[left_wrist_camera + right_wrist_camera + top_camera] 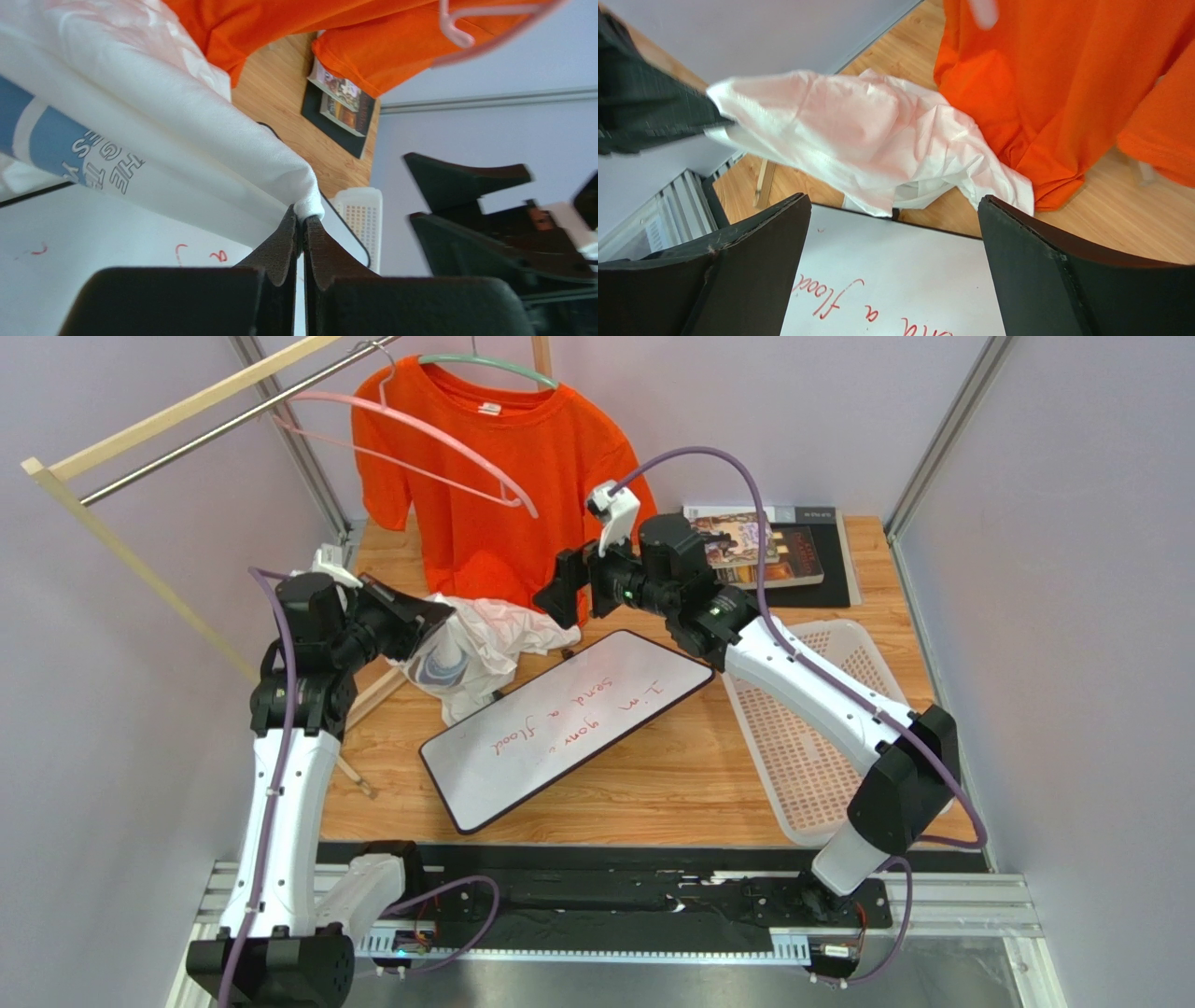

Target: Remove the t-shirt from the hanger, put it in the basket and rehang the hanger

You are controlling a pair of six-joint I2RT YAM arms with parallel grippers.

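Nearest to us, a whiteboard [561, 728] with red writing lies flat on the wooden table [673, 770]. A white basket [828, 742] sits to its right.

Just past the near left corner of the board is the left claw [302, 220]. It is squeezed tight on a fold of the white t-shirt [477, 651]. We think it pinches the hem so the shirt cannot drop while it is pulled away from the rail. The shirt hangs from that pinch in a soft heap. Its low end rests on the table and on the far edge of the board.

A little to the right, the right claw [894, 201] floats over the far end of the board. Its two fingers are spread wide apart, and nothing is between them. It touches nothing. It points at the white shirt from close by, so we guess it is there to help.

Farther back, an orange t-shirt [491, 476] hangs on a green hanger [484, 364], with its bottom edge on the table. A book [772, 553] lies at the far right.

High at the far left, the pink hanger [484, 459] hangs bare from the metal rod [183, 448]. The white shirt is well apart from it. So we judge the shirt is off its hanger, and it only needs to be laid down.
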